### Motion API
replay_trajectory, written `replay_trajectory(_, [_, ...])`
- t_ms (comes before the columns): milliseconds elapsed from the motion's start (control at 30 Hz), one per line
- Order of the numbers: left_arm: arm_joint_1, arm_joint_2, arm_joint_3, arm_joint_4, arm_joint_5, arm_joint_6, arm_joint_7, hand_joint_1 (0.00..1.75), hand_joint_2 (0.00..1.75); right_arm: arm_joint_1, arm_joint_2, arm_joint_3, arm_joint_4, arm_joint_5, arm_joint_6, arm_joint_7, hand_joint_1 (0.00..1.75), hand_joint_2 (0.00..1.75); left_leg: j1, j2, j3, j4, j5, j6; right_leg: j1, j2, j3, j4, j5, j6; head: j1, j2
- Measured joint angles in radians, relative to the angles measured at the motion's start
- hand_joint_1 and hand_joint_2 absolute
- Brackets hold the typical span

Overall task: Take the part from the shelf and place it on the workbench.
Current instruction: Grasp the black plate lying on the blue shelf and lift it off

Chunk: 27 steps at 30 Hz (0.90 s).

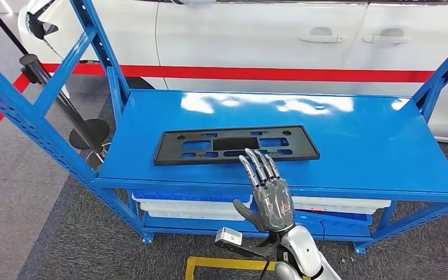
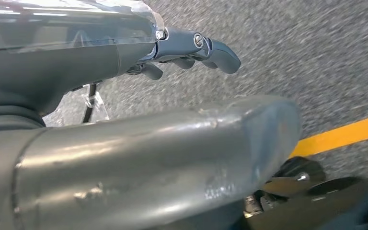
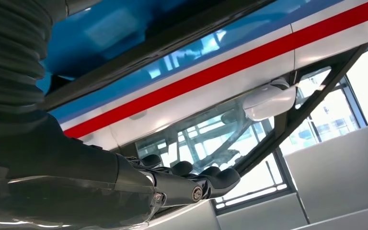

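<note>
- The right robot hand [image 1: 270, 198] rises at the shelf's front edge, fingers [image 1: 258, 166] straight and spread, holding nothing; their tips overlap the near edge of the part, though contact cannot be told.
- The part [image 1: 236, 144], a flat black rectangular frame with cut-outs, lies flat on the blue top shelf [image 1: 361, 146], toward its front and left of centre.
- White trays [image 1: 192, 207] sit on the lower level beneath the top shelf.
- A white car [image 1: 268, 35] behind a red barrier belt stands just behind the shelf.
- In the left wrist view, the left robot hand [image 2: 124, 120] hangs above grey floor [image 2: 292, 52] and a yellow line [image 2: 345, 134], dark fingers [image 2: 206, 48] extended open, nothing in them.
</note>
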Motion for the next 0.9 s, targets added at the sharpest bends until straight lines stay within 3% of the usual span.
replay_trajectory(67, [-0.001, 0.001, 0.000, 0.000, -0.003, 0.000, 0.000, 0.00, 0.00, 0.000, 0.001, 0.000, 0.000, 0.000, 0.001, 0.000, 0.00, 1.75, -0.004, 0.000, 0.039, -0.090, 0.027, 0.011, 0.002, 0.000, 0.010, 0.000, -0.012, 0.011, 0.000, 0.000])
replay_trajectory(167, [-0.002, 0.002, 0.000, 0.000, -0.004, 0.000, 0.001, 0.00, 0.00, 0.001, 0.001, 0.000, 0.000, 0.000, 0.001, 0.001, 0.00, 1.75, -0.005, -0.002, 0.053, -0.112, 0.015, 0.030, 0.004, -0.001, 0.015, 0.006, -0.014, 0.026, 0.003, 0.000])
replay_trajectory(233, [-0.001, 0.002, 0.000, 0.000, -0.004, 0.000, 0.001, 0.00, 0.00, 0.000, 0.001, 0.000, -0.001, 0.000, 0.001, 0.001, 0.00, 1.75, -0.002, -0.002, 0.072, -0.123, 0.010, 0.043, 0.002, -0.001, -0.001, 0.050, -0.031, 0.033, 0.007, 0.000])
replay_trajectory(267, [-0.002, 0.001, 0.000, 0.000, -0.004, 0.000, 0.001, 0.00, 0.00, 0.000, 0.001, 0.000, -0.002, 0.000, 0.001, 0.001, 0.00, 1.75, -0.001, -0.002, 0.081, -0.127, 0.007, 0.047, 0.000, -0.002, -0.027, 0.097, -0.050, 0.037, 0.009, 0.000])
replay_trajectory(333, [-0.003, 0.001, 0.000, 0.000, -0.004, 0.000, 0.001, 0.00, 0.00, 0.003, 0.001, 0.000, -0.002, 0.000, 0.001, 0.001, 0.00, 1.75, -0.002, -0.002, 0.090, -0.129, -0.001, 0.053, -0.001, -0.002, -0.110, 0.220, -0.093, 0.043, 0.012, 0.000])
replay_trajectory(367, [-0.003, 0.001, 0.000, 0.000, -0.004, 0.000, 0.002, 0.00, 0.00, 0.005, 0.001, 0.000, -0.001, 0.000, 0.002, 0.001, 0.00, 1.75, -0.003, -0.003, 0.095, -0.128, -0.005, 0.054, -0.001, -0.002, -0.148, 0.264, -0.101, 0.045, 0.013, 0.000])
replay_trajectory(400, [-0.003, 0.001, 0.000, 0.000, -0.004, -0.001, 0.003, 0.00, 0.00, 0.007, 0.001, 0.000, -0.001, 0.001, 0.003, 0.001, 0.00, 1.75, -0.004, -0.003, 0.101, -0.128, -0.010, 0.054, -0.001, -0.002, -0.171, 0.277, -0.091, 0.045, 0.013, 0.000])
replay_trajectory(433, [-0.002, 0.001, 0.000, 0.000, -0.005, -0.002, 0.004, 0.00, 0.00, 0.008, 0.001, 0.000, -0.001, 0.002, 0.005, 0.001, 0.00, 1.75, -0.004, -0.004, 0.108, -0.127, -0.016, 0.053, -0.001, -0.002, -0.176, 0.254, -0.059, 0.043, 0.013, 0.000])
replay_trajectory(500, [-0.002, 0.000, 0.000, 0.000, -0.009, -0.002, 0.010, 0.00, 0.00, 0.008, 0.001, 0.000, -0.001, 0.007, 0.017, 0.002, 0.00, 1.75, -0.005, -0.005, 0.126, -0.128, -0.031, 0.048, 0.001, -0.002, -0.143, 0.135, 0.036, 0.033, 0.014, 0.000])
replay_trajectory(567, [-0.003, -0.002, -0.001, 0.000, -0.019, -0.003, 0.020, 0.00, 0.00, 0.006, 0.001, 0.000, 0.002, 0.015, 0.035, 0.003, 0.00, 1.75, -0.006, -0.006, 0.136, -0.128, -0.043, 0.039, 0.009, -0.002, -0.117, 0.044, 0.072, 0.019, 0.012, 0.000])
replay_trajectory(633, [-0.003, -0.004, -0.003, 0.001, -0.031, -0.006, 0.028, 0.00, 0.00, 0.003, 0.003, 0.003, 0.011, 0.026, 0.053, 0.004, 0.00, 1.75, -0.008, -0.005, 0.140, -0.122, -0.051, 0.029, 0.014, -0.001, -0.112, 0.022, 0.069, 0.010, 0.010, 0.000])
replay_trajectory(733, [-0.006, -0.004, -0.011, 0.001, -0.047, -0.013, 0.037, 0.00, 0.00, -0.030, 0.014, 0.017, 0.052, 0.039, 0.083, 0.009, 0.00, 1.75, -0.008, -0.002, 0.150, -0.128, -0.064, 0.030, 0.013, 0.005, -0.101, 0.018, 0.076, 0.010, 0.008, 0.000])
replay_trajectory(900, [-0.013, -0.004, -0.022, 0.001, -0.052, -0.014, 0.035, 0.00, 0.00, -0.095, 0.039, 0.040, 0.143, 0.022, 0.097, 0.014, 0.00, 1.75, -0.007, -0.002, 0.161, -0.144, -0.067, 0.028, 0.016, 0.005, -0.100, 0.019, 0.066, 0.000, 0.007, 0.000])
